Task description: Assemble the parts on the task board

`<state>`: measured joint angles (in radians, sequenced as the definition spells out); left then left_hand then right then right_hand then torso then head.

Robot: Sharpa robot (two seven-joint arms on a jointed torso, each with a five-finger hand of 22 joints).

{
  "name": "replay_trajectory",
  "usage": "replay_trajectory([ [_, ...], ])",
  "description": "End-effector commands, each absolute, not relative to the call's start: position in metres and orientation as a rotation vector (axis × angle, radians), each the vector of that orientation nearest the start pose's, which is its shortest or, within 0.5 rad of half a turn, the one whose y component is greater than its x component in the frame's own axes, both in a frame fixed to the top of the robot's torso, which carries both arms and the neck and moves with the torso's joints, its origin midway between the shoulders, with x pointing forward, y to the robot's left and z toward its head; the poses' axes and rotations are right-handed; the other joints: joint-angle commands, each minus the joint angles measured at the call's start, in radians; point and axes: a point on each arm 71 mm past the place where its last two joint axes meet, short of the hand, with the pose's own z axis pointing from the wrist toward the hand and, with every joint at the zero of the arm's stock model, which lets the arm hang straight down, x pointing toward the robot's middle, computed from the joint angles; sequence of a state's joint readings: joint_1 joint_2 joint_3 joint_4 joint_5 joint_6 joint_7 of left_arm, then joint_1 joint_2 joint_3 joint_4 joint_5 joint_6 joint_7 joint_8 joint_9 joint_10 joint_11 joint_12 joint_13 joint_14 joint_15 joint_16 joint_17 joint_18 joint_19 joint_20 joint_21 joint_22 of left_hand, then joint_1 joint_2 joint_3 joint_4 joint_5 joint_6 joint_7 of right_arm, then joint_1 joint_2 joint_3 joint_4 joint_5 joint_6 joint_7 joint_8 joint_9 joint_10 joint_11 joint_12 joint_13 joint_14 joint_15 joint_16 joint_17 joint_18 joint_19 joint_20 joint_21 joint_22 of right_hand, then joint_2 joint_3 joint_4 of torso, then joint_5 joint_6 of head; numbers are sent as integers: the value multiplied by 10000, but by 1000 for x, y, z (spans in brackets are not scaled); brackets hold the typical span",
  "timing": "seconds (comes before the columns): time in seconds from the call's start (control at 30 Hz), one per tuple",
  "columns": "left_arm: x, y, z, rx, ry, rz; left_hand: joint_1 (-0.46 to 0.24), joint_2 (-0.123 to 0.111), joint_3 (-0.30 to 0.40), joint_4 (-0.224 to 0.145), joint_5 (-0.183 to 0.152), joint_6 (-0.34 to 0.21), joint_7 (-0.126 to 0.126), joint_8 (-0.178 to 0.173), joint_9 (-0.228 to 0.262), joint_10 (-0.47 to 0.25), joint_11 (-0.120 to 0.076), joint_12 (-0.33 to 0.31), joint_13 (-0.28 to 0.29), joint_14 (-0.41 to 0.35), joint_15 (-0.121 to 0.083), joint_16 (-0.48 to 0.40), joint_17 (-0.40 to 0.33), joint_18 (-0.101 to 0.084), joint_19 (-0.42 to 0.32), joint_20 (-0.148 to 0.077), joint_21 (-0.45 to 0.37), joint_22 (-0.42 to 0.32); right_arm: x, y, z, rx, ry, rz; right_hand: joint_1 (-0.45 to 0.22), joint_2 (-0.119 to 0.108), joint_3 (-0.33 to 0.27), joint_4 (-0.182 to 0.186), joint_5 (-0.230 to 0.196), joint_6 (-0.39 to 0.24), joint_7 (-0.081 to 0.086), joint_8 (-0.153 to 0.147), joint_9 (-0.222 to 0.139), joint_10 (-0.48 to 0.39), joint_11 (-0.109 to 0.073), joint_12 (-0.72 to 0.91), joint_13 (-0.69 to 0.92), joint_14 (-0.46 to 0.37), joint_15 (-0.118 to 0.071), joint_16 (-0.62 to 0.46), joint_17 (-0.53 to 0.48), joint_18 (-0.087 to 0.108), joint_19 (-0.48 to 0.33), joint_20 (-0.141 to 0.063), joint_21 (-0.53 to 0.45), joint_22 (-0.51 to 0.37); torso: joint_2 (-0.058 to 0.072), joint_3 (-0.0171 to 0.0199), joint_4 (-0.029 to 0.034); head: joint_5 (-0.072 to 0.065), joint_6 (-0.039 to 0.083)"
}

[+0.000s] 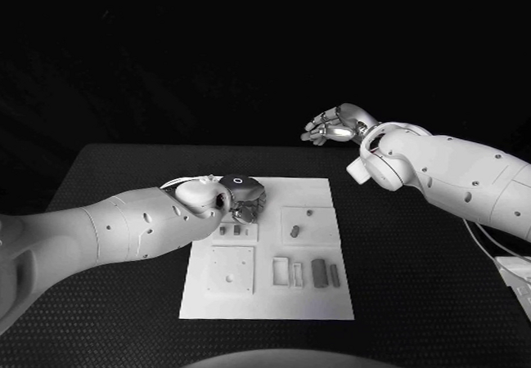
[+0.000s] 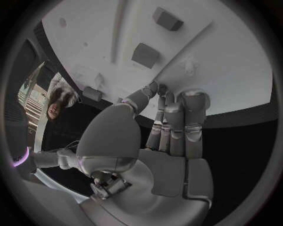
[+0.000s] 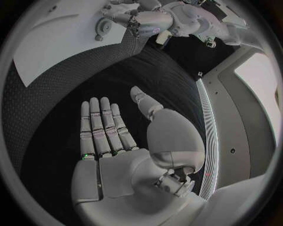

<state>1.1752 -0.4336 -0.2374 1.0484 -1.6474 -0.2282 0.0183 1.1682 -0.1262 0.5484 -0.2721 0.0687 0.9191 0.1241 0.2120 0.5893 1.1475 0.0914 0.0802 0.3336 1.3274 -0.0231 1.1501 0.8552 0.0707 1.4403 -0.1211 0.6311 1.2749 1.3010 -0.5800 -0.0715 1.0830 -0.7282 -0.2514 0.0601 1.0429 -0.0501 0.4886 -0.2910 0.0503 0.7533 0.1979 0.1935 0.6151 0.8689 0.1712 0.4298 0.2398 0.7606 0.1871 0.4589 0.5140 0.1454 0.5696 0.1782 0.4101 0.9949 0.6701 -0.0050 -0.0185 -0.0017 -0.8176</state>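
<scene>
The white task board (image 1: 319, 305) lies in the middle of the black table. My left hand (image 1: 235, 197) hangs over its far left corner, fingers pointing down at the board. In the left wrist view its fingers (image 2: 174, 117) lie straight and close together, tips at the board (image 2: 224, 66) near its edge, with the thumb tip beside them; anything between them is hidden. Two small grey parts (image 1: 231, 229) stand just in front of that hand. My right hand (image 1: 337, 124) is raised beyond the table's far edge, and its palm (image 3: 112, 141) is flat and empty.
More grey parts sit on the board: two (image 1: 295, 230) in the far right field and two lying bars (image 1: 320, 272) in the near right field. A square plate (image 1: 231, 268) fills the near left field. Cables and a white thing (image 1: 524, 273) lie at the table's right edge.
</scene>
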Motion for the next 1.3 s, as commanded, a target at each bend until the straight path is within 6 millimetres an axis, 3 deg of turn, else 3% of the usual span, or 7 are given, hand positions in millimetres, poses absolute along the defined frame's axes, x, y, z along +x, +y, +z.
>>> replay_trajectory([
  [0.03, 515, 112, -288, 6073, 18109, -5428, -51, 34, -6, 21, 33, 121, 14, 54, 3, 12, -23, -40, -4, -40, -18, 61, -27, 1292, 3, -14, 40, 19, 575, -196, -168, 4617, 16968, 9485, 62, 25, -45, -5, -26, -68, 270, 27, -15, 51, -12, 61, -14, -83, -11, -62, -11, 156, -3, 42, -36, 17, 1, 0, 5, -5, -22],
  [1.3, 517, 125, -301, 6064, 18815, -4754, 79, 150, 100, -52, 135, 276, 128, 121, -83, 87, -16, -105, -35, -72, -9, 154, -158, 1278, 2, -1, 22, 94, 574, -195, -168, 4588, 16961, 9530, 55, 32, -52, -1, -26, -63, 269, 39, -21, 54, -13, 76, -42, -83, -13, -63, -12, 163, -3, 51, -45, 23, 1, -8, 16, -60, -159],
])
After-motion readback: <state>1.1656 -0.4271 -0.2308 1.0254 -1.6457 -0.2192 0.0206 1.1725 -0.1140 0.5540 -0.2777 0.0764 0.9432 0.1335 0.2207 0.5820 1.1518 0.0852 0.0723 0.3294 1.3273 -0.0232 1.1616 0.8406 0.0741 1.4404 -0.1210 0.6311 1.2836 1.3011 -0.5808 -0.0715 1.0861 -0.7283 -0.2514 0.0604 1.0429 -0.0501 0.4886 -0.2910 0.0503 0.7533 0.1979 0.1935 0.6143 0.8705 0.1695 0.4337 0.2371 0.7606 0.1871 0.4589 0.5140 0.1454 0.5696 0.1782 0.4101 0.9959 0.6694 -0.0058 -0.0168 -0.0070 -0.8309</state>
